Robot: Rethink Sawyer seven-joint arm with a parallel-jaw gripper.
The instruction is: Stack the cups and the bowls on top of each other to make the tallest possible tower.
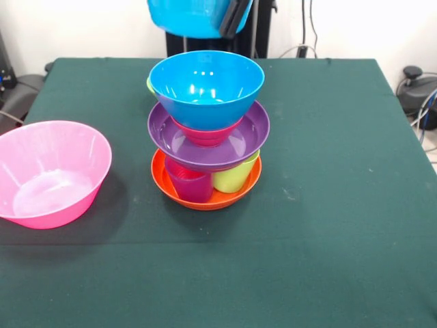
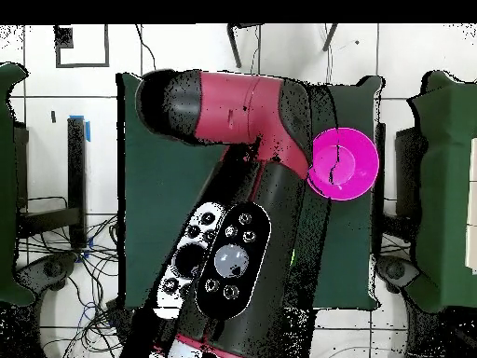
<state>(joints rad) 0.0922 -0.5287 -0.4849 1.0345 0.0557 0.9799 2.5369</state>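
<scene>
The tower stands mid-table. Its base is an orange bowl [image 1: 205, 199] with a purple cup [image 1: 189, 186] and a lime green cup [image 1: 234, 177] standing in it. A purple bowl [image 1: 246, 137] rests on the cups, a small red bowl [image 1: 207, 134] sits in that, and a blue bowl [image 1: 207, 85] tops it. My gripper [image 1: 233, 19] is shut on a light blue bowl [image 1: 188, 17], held above and behind the tower at the top edge. A big pink bowl [image 1: 51, 171] sits alone at the left and also shows in the overhead view [image 2: 345, 163]. The orange cup is out of view.
A lime sliver [image 1: 149, 85] shows behind the blue bowl's left rim; I cannot tell what it is. The green table [image 1: 328, 205] ends close to the pink bowl. The black pedestal [image 1: 179, 44] stands behind. In the overhead view my arm [image 2: 233, 186] hides the tower.
</scene>
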